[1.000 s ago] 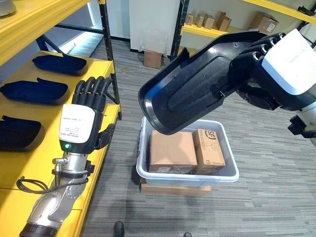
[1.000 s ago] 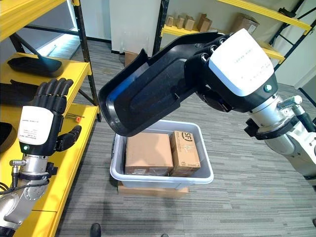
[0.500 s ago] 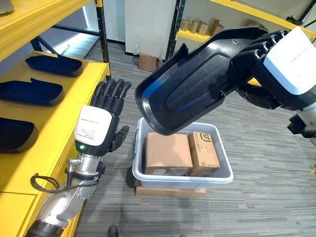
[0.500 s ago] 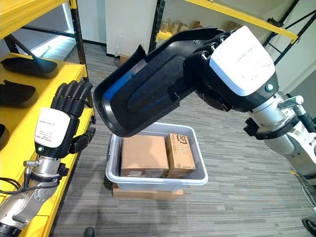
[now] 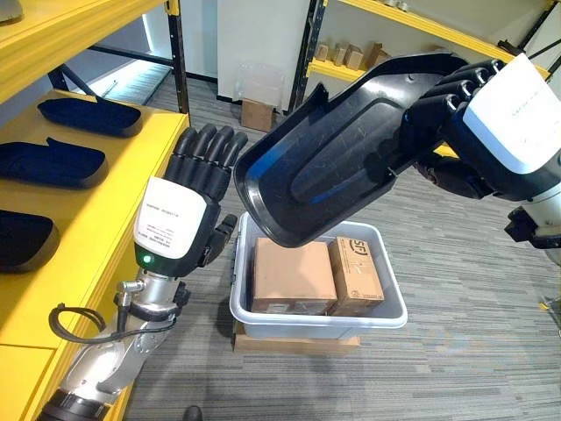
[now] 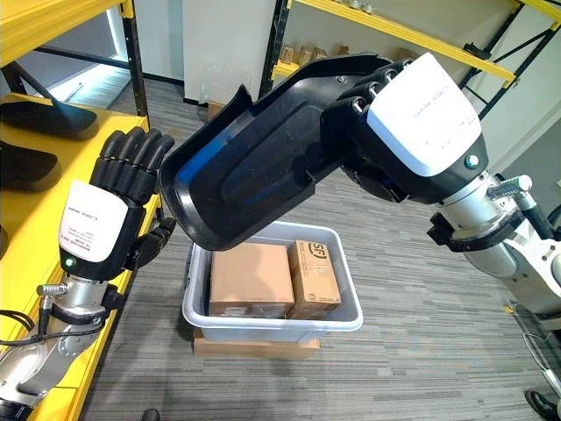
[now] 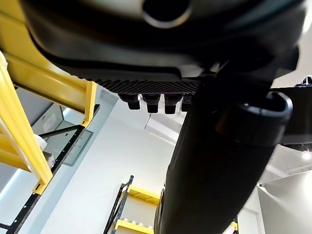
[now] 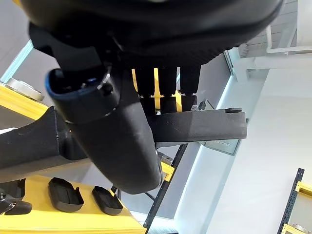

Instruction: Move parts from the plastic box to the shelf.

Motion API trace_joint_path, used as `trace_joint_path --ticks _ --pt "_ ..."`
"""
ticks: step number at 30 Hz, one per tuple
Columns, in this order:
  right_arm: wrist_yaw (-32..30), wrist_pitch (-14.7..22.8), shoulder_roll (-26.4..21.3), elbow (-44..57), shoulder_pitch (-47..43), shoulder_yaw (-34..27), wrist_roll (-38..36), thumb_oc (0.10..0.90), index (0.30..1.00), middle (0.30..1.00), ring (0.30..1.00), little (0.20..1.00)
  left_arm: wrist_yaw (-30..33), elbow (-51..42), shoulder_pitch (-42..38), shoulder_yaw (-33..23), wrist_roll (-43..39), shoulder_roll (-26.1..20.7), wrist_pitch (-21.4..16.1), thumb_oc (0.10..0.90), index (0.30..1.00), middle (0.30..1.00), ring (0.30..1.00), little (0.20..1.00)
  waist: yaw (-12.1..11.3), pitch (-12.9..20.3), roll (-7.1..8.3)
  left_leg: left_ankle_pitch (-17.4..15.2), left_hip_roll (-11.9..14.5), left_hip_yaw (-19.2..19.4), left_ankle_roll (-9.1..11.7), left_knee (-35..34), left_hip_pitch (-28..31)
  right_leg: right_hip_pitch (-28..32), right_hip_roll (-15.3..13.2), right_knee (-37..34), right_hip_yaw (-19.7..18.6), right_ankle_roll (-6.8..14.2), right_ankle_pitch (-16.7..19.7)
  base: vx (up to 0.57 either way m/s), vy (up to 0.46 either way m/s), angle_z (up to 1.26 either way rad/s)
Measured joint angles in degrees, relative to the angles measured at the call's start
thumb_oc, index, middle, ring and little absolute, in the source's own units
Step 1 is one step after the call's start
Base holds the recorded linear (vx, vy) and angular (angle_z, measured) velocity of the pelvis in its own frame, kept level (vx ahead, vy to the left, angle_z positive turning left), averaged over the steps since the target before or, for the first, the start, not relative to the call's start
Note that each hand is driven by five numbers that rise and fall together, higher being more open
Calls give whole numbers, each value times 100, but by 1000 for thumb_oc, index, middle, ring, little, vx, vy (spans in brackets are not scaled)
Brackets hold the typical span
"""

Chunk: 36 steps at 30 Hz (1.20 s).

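My right hand (image 5: 513,114) is shut on a big black moulded plastic part (image 5: 342,158) and holds it tilted in the air above the grey plastic box (image 5: 316,321). The fingers curl over the part's far edge (image 8: 195,124). Two cardboard cartons (image 5: 294,272) lie in the box. My left hand (image 5: 180,215) is raised and open, fingers straight, right beside the part's lower left end; I cannot tell whether they touch. The yellow shelf (image 5: 96,219) at the left carries three similar black parts (image 5: 48,162).
The box rests on a flat cardboard piece (image 5: 294,340) on the grey floor. A black shelf post (image 5: 180,61) stands behind my left hand. Farther back are a small carton (image 5: 257,114) on the floor and a yellow rack with small boxes (image 5: 346,57).
My left hand has moved off the shelf edge, rightward and up to the part's lower end. The held part has shifted a little leftward. The view has moved too.
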<state>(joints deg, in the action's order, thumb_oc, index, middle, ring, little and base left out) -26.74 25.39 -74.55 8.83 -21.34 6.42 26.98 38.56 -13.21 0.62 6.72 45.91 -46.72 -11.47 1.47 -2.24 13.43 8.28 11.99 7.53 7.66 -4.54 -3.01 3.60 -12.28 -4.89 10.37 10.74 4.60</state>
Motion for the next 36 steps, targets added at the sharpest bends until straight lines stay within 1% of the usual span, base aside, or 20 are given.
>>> trace_joint_path --ticks 9,16,25,29,31,33,35,36 --pt "-1 56 0 -8 11 0 0 400 300 300 300 300 116 -78 4 -57 4 0 16 900 1000 1000 1000 1000 -4 14 25 -5 41 -6 10 0 -1 2 39 0 2 -9 -13 0 0 0" --pt "-1 58 4 -33 12 0 -2 400 300 300 300 300 169 -82 5 -252 4 0 18 900 1000 1000 1000 1000 -17 19 66 -6 86 -15 18 0 0 8 88 0 9 -21 -25 0 0 0" --pt "-2 62 5 -137 12 0 -2 400 300 300 300 300 211 -136 5 -257 4 0 18 900 1000 1000 1000 1000 -17 18 171 -11 89 -20 25 0 -1 10 92 0 16 -21 -33 0 0 0" --pt "-2 66 5 -284 12 0 -3 400 300 300 300 300 210 -361 2 -233 3 -11 9 900 1000 1000 1000 1000 -13 22 229 -13 89 -31 28 0 -5 14 92 0 28 -19 -38 0 0 0" --pt "-2 65 5 -300 11 15 -4 400 300 300 300 300 210 -412 -11 -213 1 -28 7 900 1000 1000 1000 1000 -14 24 232 -14 89 -34 29 0 -5 18 92 0 33 -19 -40 0 0 0" --pt "-14 62 5 -318 -18 136 -14 400 300 300 300 300 208 -432 -48 -128 -3 -73 8 900 1000 1000 1000 1000 -10 24 232 -14 89 -38 29 0 -4 23 93 0 37 -19 -41 0 0 0" --pt "-15 63 5 -412 -159 434 -12 400 300 300 300 300 187 -432 -178 86 9 -222 -23 900 1000 1000 1000 1000 -8 25 233 -12 89 -43 30 1 -4 25 94 0 39 -19 -40 0 0 0" --pt "-15 63 8 -429 -160 483 -11 400 300 300 300 300 186 -440 -231 153 8 -235 -51 900 1000 1000 1000 1000 -14 25 233 -13 89 -44 30 1 -4 26 94 0 40 -19 -41 0 0 0"
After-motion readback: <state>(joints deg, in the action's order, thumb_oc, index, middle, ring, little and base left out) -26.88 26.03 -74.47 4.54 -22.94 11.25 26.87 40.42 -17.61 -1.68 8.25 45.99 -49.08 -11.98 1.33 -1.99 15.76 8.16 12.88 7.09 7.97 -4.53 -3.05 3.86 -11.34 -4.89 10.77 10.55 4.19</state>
